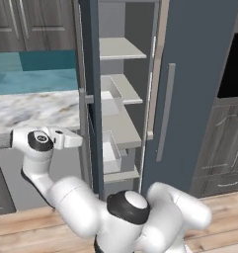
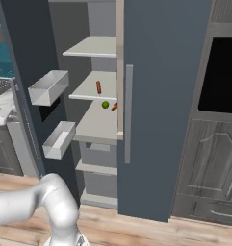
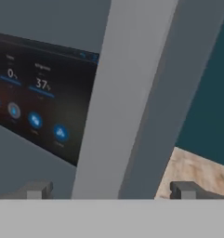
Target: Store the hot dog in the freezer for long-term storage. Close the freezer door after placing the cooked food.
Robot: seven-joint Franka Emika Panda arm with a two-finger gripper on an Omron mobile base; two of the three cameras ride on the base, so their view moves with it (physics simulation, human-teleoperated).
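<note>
The freezer (image 2: 96,48) stands open, its pale shelves showing. On the middle shelf lies the hot dog (image 2: 98,87), a slender reddish-brown sausage. The freezer door (image 1: 89,99) is swung out towards me and seen edge-on; its inner side (image 2: 21,57) carries white bins. My gripper (image 1: 76,141) is on the door's outer side, at counter height. In the hand view the gripper (image 3: 111,190) is open, its fingertips (image 3: 36,189) either side of the door's grey vertical handle (image 3: 127,93), with the dark control panel (image 3: 34,107) just left of it. Nothing is held.
A small green fruit (image 2: 105,104) and a small orange piece (image 2: 114,106) lie on the shelf below the hot dog. The other slate-blue door (image 2: 165,96) is closed. A marble counter (image 1: 31,111) lies left of the freezer, dark cabinets (image 2: 209,163) to the right.
</note>
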